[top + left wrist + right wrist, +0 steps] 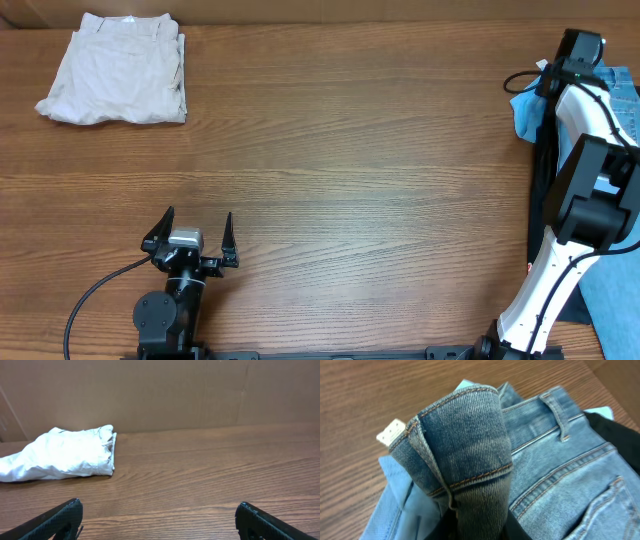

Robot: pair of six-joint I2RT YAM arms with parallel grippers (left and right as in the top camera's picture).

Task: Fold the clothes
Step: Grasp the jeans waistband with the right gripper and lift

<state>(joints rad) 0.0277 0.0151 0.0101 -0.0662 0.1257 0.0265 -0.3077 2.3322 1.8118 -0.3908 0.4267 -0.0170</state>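
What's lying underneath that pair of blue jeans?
A pale-blue cloth pokes out from beneath the jeans on one side, and a black garment on the other. The denim hides how far either reaches underneath.

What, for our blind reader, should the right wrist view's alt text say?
A bunched fold of light-blue jeans rises close to the camera, waistband and belt loop behind it. Wooden table shows upper left, black garment at right.

One table (350, 180) holds one folded pair of cream trousers (115, 68) at far left. At far right lie one pair of jeans (545, 460), one pale-blue cloth (522, 105) and black fabric (620, 435), its count unclear. Two arms stand near: left arm (165, 315), right arm (560, 270).
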